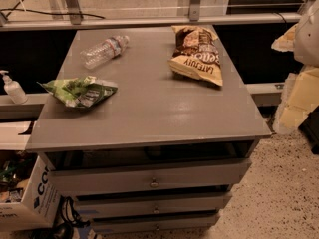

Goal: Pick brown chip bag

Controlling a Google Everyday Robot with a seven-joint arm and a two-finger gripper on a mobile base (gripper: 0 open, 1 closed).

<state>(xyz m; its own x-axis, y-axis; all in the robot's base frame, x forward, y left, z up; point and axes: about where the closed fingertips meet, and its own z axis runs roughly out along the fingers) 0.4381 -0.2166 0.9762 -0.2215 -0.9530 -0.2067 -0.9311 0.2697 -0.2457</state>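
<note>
The brown chip bag [195,54] lies flat on the grey cabinet top [149,108] at the back right. Its dark brown part points to the far edge and its tan-yellow part with dark lettering points toward me. My gripper [285,40] shows as a pale shape at the right edge of the camera view, off the cabinet's right side. It is about a bag's length to the right of the chip bag and not touching it. Nothing is seen in it.
A clear water bottle [103,50] lies at the back left of the top. A flattened green bag [79,91] lies at the left edge. A pump bottle [12,87] stands on a ledge to the left. The drawers [149,179] below are slightly open. A cardboard box [25,198] stands at the lower left.
</note>
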